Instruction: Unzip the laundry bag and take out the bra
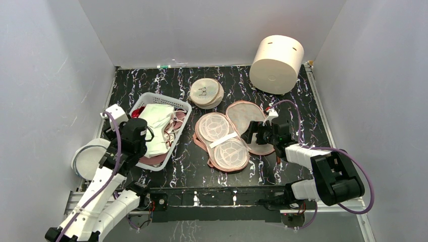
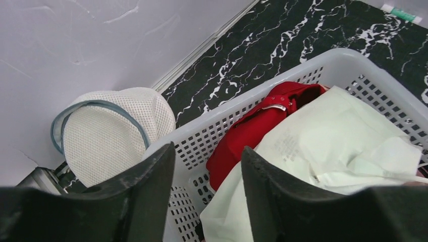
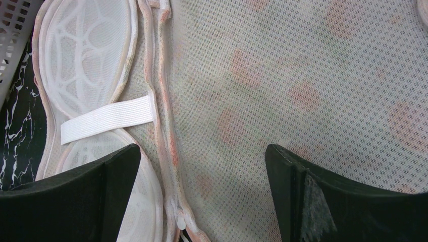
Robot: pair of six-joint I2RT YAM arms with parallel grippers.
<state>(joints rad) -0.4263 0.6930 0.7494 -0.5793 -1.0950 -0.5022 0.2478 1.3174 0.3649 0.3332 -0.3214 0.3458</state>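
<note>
The laundry bag (image 1: 228, 137) lies unzipped and spread flat mid-table, its pale lining up. Its left half holds white domed mesh inserts (image 3: 86, 55) with a white elastic band (image 3: 108, 118) across them. My right gripper (image 1: 252, 132) is open and empty, low over the bag's right flap (image 3: 282, 75); the pink zip edge and its pull (image 3: 180, 219) run between the fingers (image 3: 202, 148). The off-white bra (image 1: 156, 128) lies on top in the white basket (image 1: 161, 97). My left gripper (image 2: 207, 148) is open and empty above the basket's near left corner, by the bra (image 2: 343, 136).
A red garment (image 2: 247, 131) lies under the bra in the basket, with pink clothes (image 1: 176, 121) at its right side. A round white mesh bag with grey trim (image 1: 88, 157) sits left of the basket. A stack of cream mesh discs (image 1: 206, 92) and a cream cylinder (image 1: 276, 63) stand at the back.
</note>
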